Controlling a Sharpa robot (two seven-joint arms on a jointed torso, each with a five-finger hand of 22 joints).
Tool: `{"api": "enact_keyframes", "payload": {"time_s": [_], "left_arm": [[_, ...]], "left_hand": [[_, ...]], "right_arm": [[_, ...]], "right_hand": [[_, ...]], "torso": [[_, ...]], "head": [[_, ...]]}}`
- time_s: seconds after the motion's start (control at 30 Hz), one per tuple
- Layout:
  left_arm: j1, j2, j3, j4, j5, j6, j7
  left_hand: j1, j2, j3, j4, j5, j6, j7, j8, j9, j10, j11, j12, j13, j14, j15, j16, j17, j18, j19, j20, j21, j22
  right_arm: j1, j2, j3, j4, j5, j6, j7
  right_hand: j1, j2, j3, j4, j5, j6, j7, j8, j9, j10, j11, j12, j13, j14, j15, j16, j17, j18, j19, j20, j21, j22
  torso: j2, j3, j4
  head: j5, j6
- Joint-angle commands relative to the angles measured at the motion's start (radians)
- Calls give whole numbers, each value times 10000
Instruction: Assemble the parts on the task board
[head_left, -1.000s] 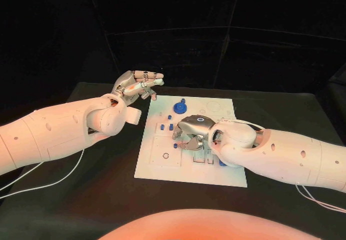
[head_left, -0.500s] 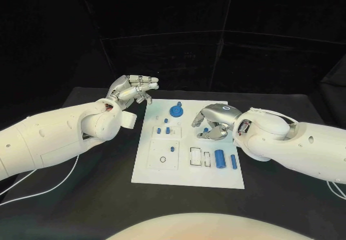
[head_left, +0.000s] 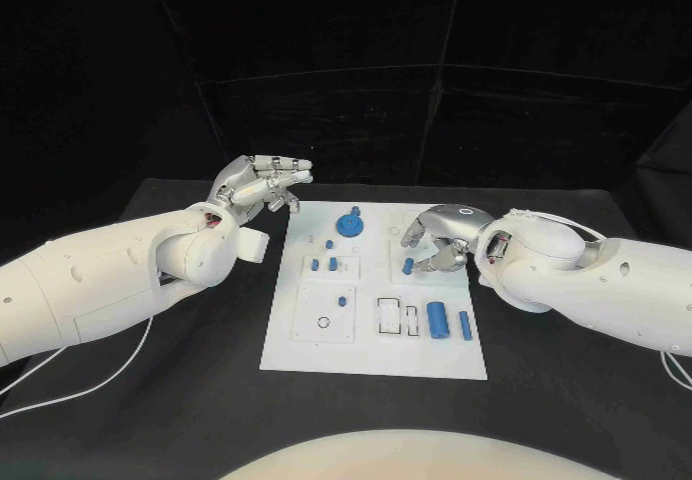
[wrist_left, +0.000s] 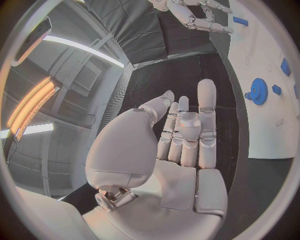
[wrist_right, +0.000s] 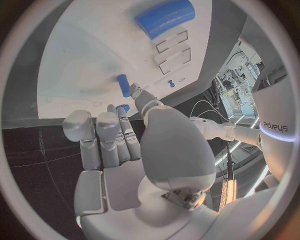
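White task board (head_left: 325, 350) lies mid-table, blue parts on it: a round gear-like piece (head_left: 351, 221) at the far end, small pegs (head_left: 323, 264) below it, two cylinders (head_left: 451, 321) near the right edge. Right hand (head_left: 433, 243) sits over the board, a small blue peg (head_left: 408, 266) just beside its fingertips, not yet held. Left hand (head_left: 260, 184) is raised off the board's far left corner, fingers straight, close together, holding nothing. Black table (head_left: 188, 380) around.

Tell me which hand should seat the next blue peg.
Right. The right hand already hangs over the task board, fingers at a small blue peg; the left hand is off the board's far corner, empty.
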Motion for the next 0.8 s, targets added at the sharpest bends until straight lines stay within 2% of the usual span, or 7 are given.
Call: {"api": "enact_keyframes", "payload": {"time_s": [0.03, 0.27, 0.5, 0.63, 0.8], "left_arm": [[15, -6, 6, 11, 32, 138, 23], [15, -6, 5, 3, 32, 148, 21], [15, 5, 4, 4, 32, 155, 29], [15, 11, 4, -2, 32, 155, 36], [15, 17, 3, -3, 32, 158, 43]], "left_hand": [[-14, 2, -54, -9, 44, -36, 1, 27, -13, -75, 13, 49, 9, -49, 12, -38, -10, 130, -60, 3, -35, -10], [-14, 2, -54, -9, 44, -36, 1, 27, -13, -75, 13, 49, 9, -49, 12, -38, -10, 130, -60, 3, -35, -10], [-14, 2, -54, -9, 44, -36, 1, 27, -13, -75, 13, 49, 9, -49, 12, -38, -10, 130, -60, 3, -35, -10], [-14, 2, -54, -9, 44, -36, 1, 27, -13, -75, 13, 49, 9, -49, 12, -38, -10, 130, -60, 3, -35, -10], [-14, 2, -54, -9, 44, -36, 1, 27, -13, -75, 13, 49, 9, -49, 12, -38, -10, 130, -60, 3, -35, -10]], "right_arm": [[21, 72, 2, -62, -54, 540, -20], [20, 231, -1, -195, -45, 804, 72], [17, 403, -3, -346, -40, 1165, 66], [13, 481, -4, -420, -39, 1303, 62], [3, 582, -5, -470, -38, 1225, 148]], "right_hand": [[138, 82, -113, 15, 102, -5, 2, 31, 21, 156, -86, 168, 19, -11, -45, -18, -22, 180, -31, -36, -52, -4], [267, 322, -115, 50, 142, 254, 26, 85, 46, 770, -199, 529, -4, 21, -143, 35, -12, 168, 44, -113, -20, 53], [409, 529, 248, 58, 95, 777, -22, 214, 87, 1512, -294, 628, -36, 108, -226, 244, 231, 121, 218, -185, 119, 304], [466, 572, 517, 44, 80, 1053, 7, 264, 94, 1881, -329, 553, -43, 148, -256, 368, 373, 84, 337, -223, 225, 490], [444, 572, 749, 60, 61, 1300, -7, 304, 95, 2077, -351, 398, -46, 167, -272, 461, 464, 57, 421, -239, 307, 632]], "torso": [[4, 1, -5], [-4, -4, -9], [3, -1, 8], [-4, 0, -2], [5, 0, -16]], "head": [[20, -23], [24, -39], [16, -64], [20, -77], [36, -87]]}}
